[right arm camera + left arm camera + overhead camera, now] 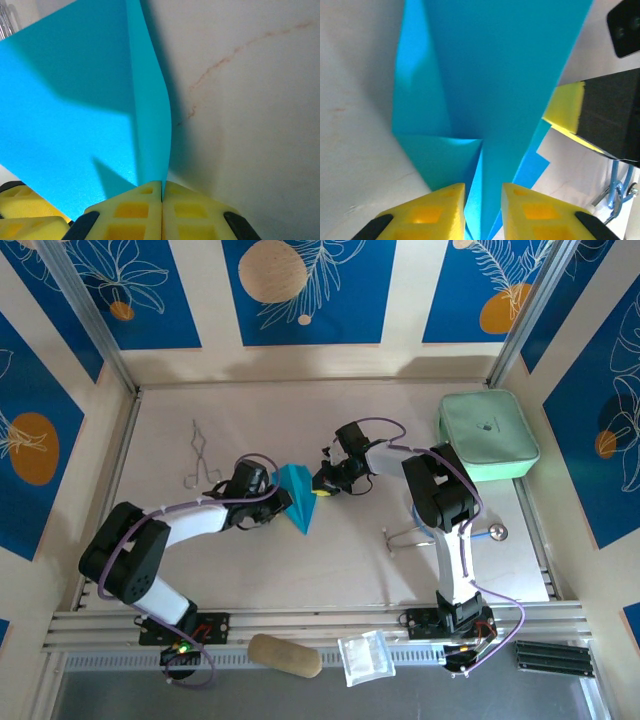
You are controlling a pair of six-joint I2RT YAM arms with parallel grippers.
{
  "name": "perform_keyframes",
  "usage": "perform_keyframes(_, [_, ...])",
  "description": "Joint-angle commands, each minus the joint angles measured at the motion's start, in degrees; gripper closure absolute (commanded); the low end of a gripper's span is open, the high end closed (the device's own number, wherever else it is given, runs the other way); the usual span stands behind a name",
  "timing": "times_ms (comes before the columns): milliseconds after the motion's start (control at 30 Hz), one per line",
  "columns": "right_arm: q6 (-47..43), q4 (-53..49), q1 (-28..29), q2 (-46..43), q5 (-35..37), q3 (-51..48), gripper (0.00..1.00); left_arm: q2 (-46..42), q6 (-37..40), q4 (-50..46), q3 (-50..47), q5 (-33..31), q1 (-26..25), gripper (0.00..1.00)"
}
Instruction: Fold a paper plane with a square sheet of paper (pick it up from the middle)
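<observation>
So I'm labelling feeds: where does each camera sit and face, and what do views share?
Top external: above, behind the bases, looking down at the table; both arms, left end effector and right end effector at the folded teal paper.
Left wrist: rides the left arm, facing along its yellow fingers into the paper.
Right wrist: rides the right arm, facing the paper edge its shut fingers pinch.
Shared: the paper, in all three.

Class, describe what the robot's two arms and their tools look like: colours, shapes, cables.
Both the left arm and right arm have white links, black joints and thin purple cables looping alongside. The left tool and right tool each have two blocky yellow fingers with square recesses and black backing.
</observation>
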Motion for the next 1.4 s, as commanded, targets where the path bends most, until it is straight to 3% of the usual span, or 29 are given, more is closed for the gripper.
perform_keyframes(0, [-0.4,-0.4,0.3,-0.9,-0.5,0.3,0.92,0.6,-0.6,1.5,1.4,1.3,-0.4,0.76])
perform_keyframes(333, [0.1,-0.4,0.3,-1.1,-1.0,0.6,0.92,4.3,0.5,1.3,4.0,4.0,-1.9,0.72])
perform_keyframes(933, [3.1,-3.9,1.3,-4.3,-1.1,2.9,0.92,8.8,5.9,-12.6,12.7,-2.9,-6.8,0.63])
perform_keyframes(1367, [2.5,-5.9,2.0,-3.9,0.4,4.0,0.92,9.9,7.0,-12.9,14.4,-2.6,-7.6,0.46])
